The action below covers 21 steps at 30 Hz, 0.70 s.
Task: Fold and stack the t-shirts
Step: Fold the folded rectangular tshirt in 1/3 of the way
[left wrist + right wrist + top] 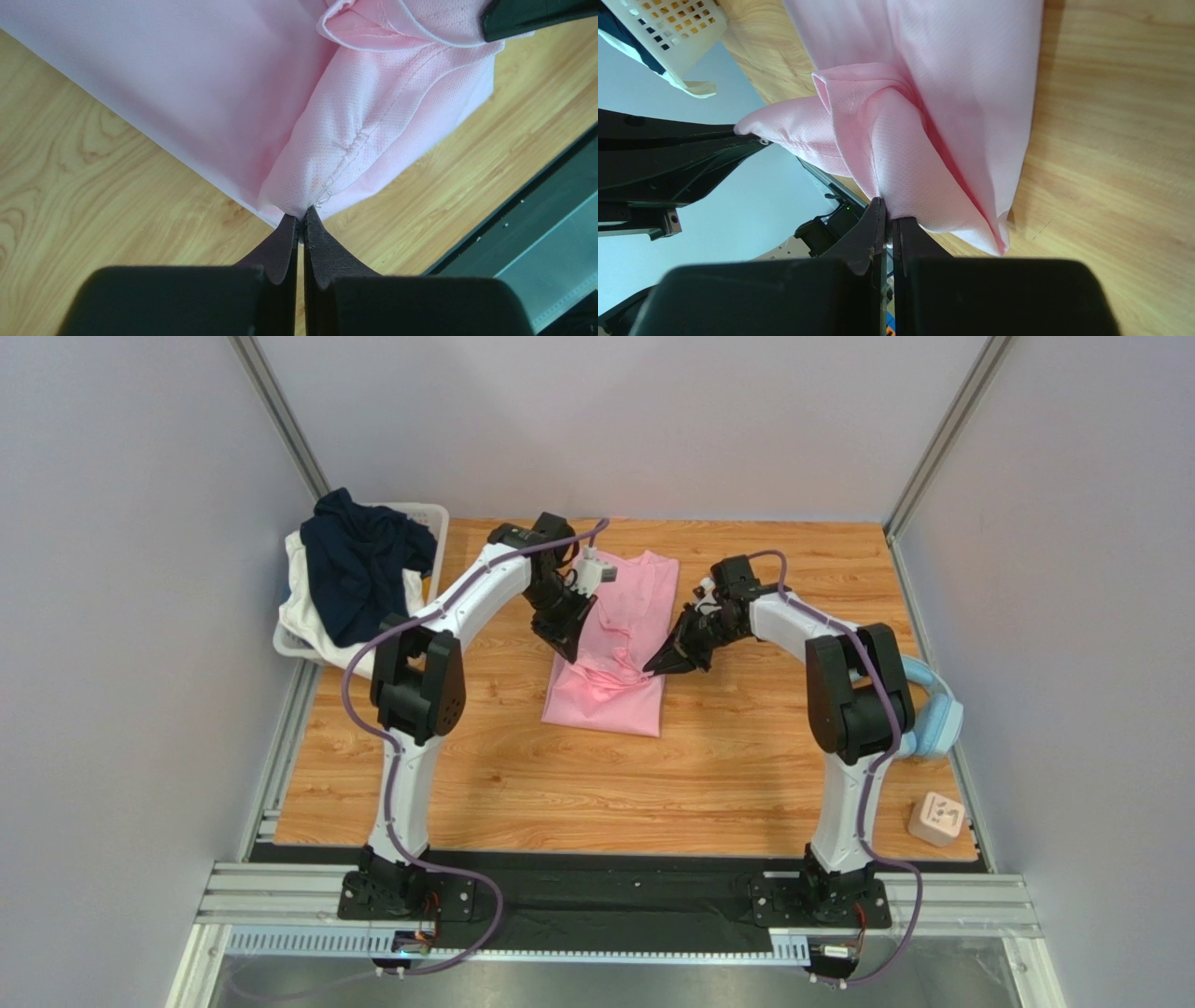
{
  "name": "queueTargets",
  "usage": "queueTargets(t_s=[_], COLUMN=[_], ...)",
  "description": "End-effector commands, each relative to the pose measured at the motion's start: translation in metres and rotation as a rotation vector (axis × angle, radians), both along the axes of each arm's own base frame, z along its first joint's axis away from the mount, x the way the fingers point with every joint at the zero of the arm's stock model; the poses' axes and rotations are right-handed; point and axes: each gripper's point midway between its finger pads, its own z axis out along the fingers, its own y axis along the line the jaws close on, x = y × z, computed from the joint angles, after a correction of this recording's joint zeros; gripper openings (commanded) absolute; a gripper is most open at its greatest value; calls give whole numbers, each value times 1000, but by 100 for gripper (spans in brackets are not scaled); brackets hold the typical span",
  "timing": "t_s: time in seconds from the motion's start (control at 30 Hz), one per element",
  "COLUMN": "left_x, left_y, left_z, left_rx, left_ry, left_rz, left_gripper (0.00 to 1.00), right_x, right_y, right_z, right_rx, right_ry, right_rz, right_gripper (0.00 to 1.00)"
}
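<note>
Pink shirt [626, 602] cloth is pinched on both sides. The left fingers [300, 221] are pressed fully together on a stitched fold at its edge, and the right fingers [887, 211] are closed just as tightly on a bunched fold of the same cloth. In the top view the two sets of tips sit near each other at mid-frame, the left on the shirt's left edge and the right on its right edge. Between them the cloth is gathered into a raised, wrinkled ridge. In the left wrist view the right tip shows at the upper right corner of the frame, and in the right wrist view the left fingers hold a pink tip at the left side. The shirt itself is a long narrow strip on the wooden surface [730, 770], running from the upper centre down to the middle of the frame, with its lower end lying flat. A navy shirt [358, 560] is heaped over the white basket [436, 515] at the upper left. Light blue headphones [937, 717] lie at the right edge, and a small beige box [937, 819] sits at the lower right.
</note>
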Motion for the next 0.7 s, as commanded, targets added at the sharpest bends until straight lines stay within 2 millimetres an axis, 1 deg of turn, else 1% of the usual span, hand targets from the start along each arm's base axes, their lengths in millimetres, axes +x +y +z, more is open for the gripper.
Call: queueTargets(t_s=[0.0,0.03,0.13,0.17,0.2,0.27,0.3,0.33,0.4,0.5,0.53,0.57,0.6,0.63,0.67], left_x=[26,31,42,45,48,53,54,57,61,71,77,80,84,88,90], left_y=[0,-1,3,4,7,8,10,11,14,17,17,17,21,20,18], left_z=[-2,0,-9,-10,-15,-16,-19,-20,-24,-25,-24,-23,-22,-22,-19], left_rx=[17,17,40,42,46,42,47,49,55,51,41,33,25,6,-16], left_ry=[-45,-59,-73,-77,-68,-72,-68,-74,-81,-92,-107,-110,-111,-110,-110], left_rz=[42,44,58,66,78,90,96,99,111,147,163,181,208,239,248], left_gripper=[0,0,0,0,0,0,0,0,0,0,0,0,0,2,4], right_x=[21,24,34,37,39,46,48,54,59,69,70,74,75,76,77], right_y=[1,-1,-6,-6,-6,-6,-5,-6,-5,-1,-1,1,3,3,4], right_z=[-1,-8,-11,-16,-16,-12,-16,-12,-15,-8,-14,-10,-10,-14,-13], right_rx=[45,43,49,52,59,68,74,83,106,165,181,200,214,218,225], right_ry=[-21,-5,-3,5,12,-1,7,1,12,11,31,39,42,50,55], right_rz=[2,-6,-23,-23,-26,-30,-29,-36,-38,-46,-52,-60,-54,-57,-57], right_gripper=[0,0,0,0,0,0,0,0,0,0,0,0,3,5,18])
